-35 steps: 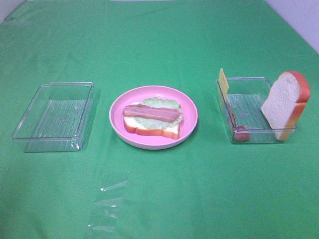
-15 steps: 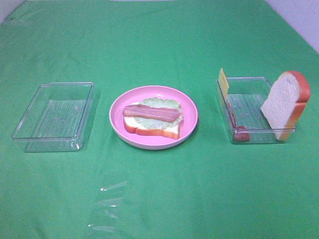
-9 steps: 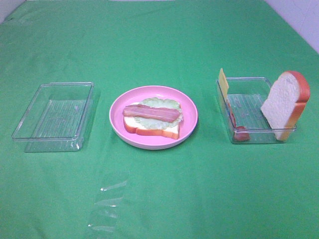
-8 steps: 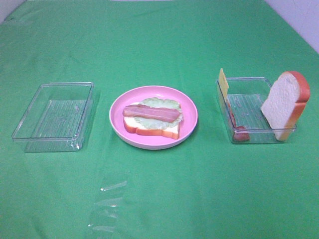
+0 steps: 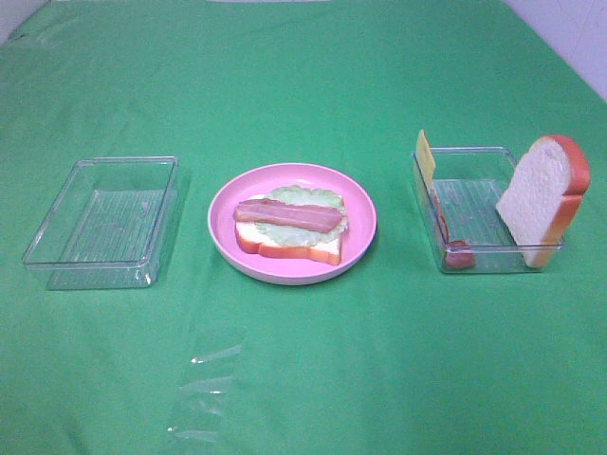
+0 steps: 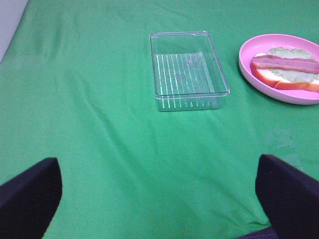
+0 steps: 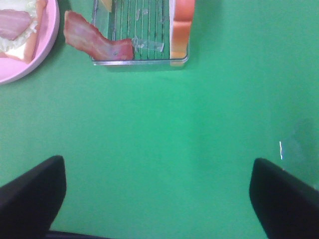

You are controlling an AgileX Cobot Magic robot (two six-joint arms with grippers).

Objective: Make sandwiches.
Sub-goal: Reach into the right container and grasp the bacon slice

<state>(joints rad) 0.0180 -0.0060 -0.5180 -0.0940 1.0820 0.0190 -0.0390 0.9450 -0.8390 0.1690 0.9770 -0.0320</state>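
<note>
1. Change: none. The high view matches the shots from the last couple of secs: no item has shifted and no arm is in shot. Judged a pause btw steps, so the build hasn't advanced.
2. Sandwich point(image 5: 287, 232) sits on plate point(image 5: 292, 275) at centre of the high view. Bread base point(image 5: 251, 234) lies flat w/ lettuce point(image 5: 305, 198) on it and bacon point(image 5: 287, 215) on top, running 9-to-3. Approx half built: no cheese layer or top slice yet.
3. Remaining parts are in R tray point(image 5: 474, 150), at 3 o'clock from plate.
   - Cheese point(image 5: 424, 156) stands upright at the tray's 9 o'clock wall.
   - Top slice point(image 5: 539, 194) leans tilted on its 3 o'clock wall.
   - 2nd bacon point(image 7: 97, 44) is at the 7 o'clock corner, drooping over the wall.
4. L tray point(image 5: 123, 159) is at 9 o'clock from plate. I can see no food in it.
5. L gripper point(image 6: 157, 167): fingers point(image 6: 30, 199) are spread wide w/ nothing btw them. Sandwich is ahead and toward the robot's right, well apart. L tray is nearer.
6. R gripper point(image 7: 157, 167): fingers point(image 7: 30, 196) are spread the same way, holding nothing. R tray is ahead, well apart. Sandwich only shows at the view's edge, toward the robot's left.
7. Next, prob: R arm fetches cheese, as it faces that tray. A thin upright slice against a clear wall looks an awkward pinch.
</note>
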